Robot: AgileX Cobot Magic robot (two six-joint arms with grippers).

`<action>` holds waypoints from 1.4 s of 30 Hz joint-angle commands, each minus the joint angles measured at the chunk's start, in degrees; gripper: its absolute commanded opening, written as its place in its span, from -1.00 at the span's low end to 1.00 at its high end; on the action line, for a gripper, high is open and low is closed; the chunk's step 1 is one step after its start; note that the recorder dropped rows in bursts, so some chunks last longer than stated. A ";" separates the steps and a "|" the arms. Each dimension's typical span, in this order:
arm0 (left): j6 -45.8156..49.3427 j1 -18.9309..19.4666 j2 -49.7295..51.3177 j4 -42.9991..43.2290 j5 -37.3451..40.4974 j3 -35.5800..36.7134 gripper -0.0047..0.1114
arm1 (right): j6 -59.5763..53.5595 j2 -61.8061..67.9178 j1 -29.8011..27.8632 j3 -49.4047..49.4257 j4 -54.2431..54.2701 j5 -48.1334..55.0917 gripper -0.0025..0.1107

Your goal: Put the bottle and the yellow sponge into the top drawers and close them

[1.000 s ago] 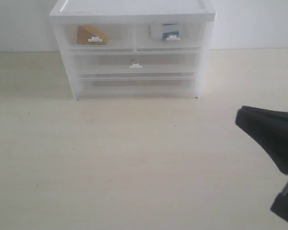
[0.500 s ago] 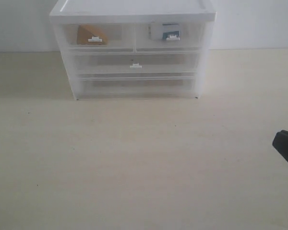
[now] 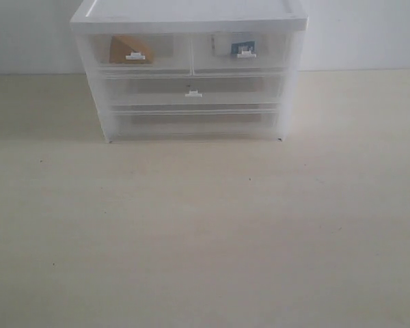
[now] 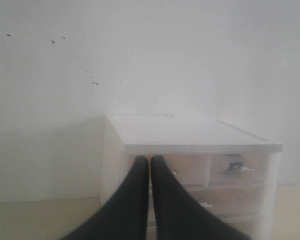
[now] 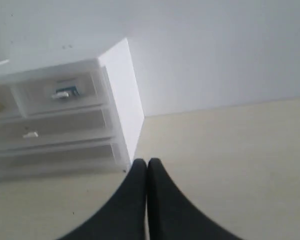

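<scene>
The yellow sponge (image 3: 128,49) lies inside the shut top left drawer (image 3: 138,53). Behind the translucent front of the shut top right drawer (image 3: 240,52) sits the bottle (image 3: 234,44), which also shows in the left wrist view as the bottle (image 4: 233,165) and in the right wrist view as the bottle (image 5: 66,91). My left gripper (image 4: 150,161) is shut and holds nothing, well back from the unit. The right gripper (image 5: 147,163) is shut and empty too, well above the table. Neither gripper appears in the exterior view.
The white drawer unit (image 3: 189,15) stands at the back against a white wall. Two wider drawers (image 3: 193,89) sit below the top pair, both shut. The pale table (image 3: 205,232) stretches in front of it.
The right arm has drawn back from the right side of the exterior view and left it entirely. The drawers have not moved, but the bottle has rolled a little.
</scene>
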 commanded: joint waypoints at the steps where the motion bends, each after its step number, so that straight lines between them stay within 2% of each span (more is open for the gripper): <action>1: 0.14 -0.01 -0.37 -0.36 -0.01 0.22 -0.85 | -1.71 -0.50 -0.52 -0.02 0.13 4.62 -0.96; 8: 0.14 -0.01 -0.37 -0.36 -0.01 0.22 -0.85 | -13.94 -0.50 -0.52 -0.02 9.24 4.26 -0.96; 28: 0.14 -0.13 -0.37 -0.36 0.49 0.26 -0.85 | -13.94 -0.50 -0.52 -0.02 9.50 4.12 -0.96; 30: 2.94 -0.13 -0.26 -0.67 0.49 0.41 -0.85 | -13.94 -0.50 -0.52 -0.02 9.50 4.12 -0.96; 31: 7.26 -0.60 -0.06 -3.19 1.35 0.41 -0.85 | -13.94 -0.50 -0.52 -0.02 9.50 4.12 -0.96; 32: 14.59 -1.03 0.04 -10.04 2.18 0.78 -0.85 | -13.94 -0.50 -0.52 -0.02 9.50 4.12 -0.96; 35: 43.11 -1.25 -0.06 -46.10 4.36 2.90 -0.85 | -13.94 -0.50 -0.52 -0.02 9.50 4.12 -0.96; 36: 52.35 -1.25 -0.31 -54.22 6.03 3.72 -0.85 | -13.94 -0.50 -0.52 -0.02 9.50 4.12 -0.96; 38: 64.16 -1.14 -1.58 -61.59 10.24 5.54 -0.85 | -13.94 -0.50 -0.52 -0.02 9.50 4.12 -0.96; 39: 67.49 -0.78 -2.89 -62.21 12.43 6.50 -0.85 | -13.94 -0.50 -0.52 -0.02 9.50 4.12 -0.96; 42: 69.78 1.72 -8.57 -62.21 17.59 8.18 -0.85 | -13.94 -0.50 -0.52 -0.02 9.50 4.12 -0.96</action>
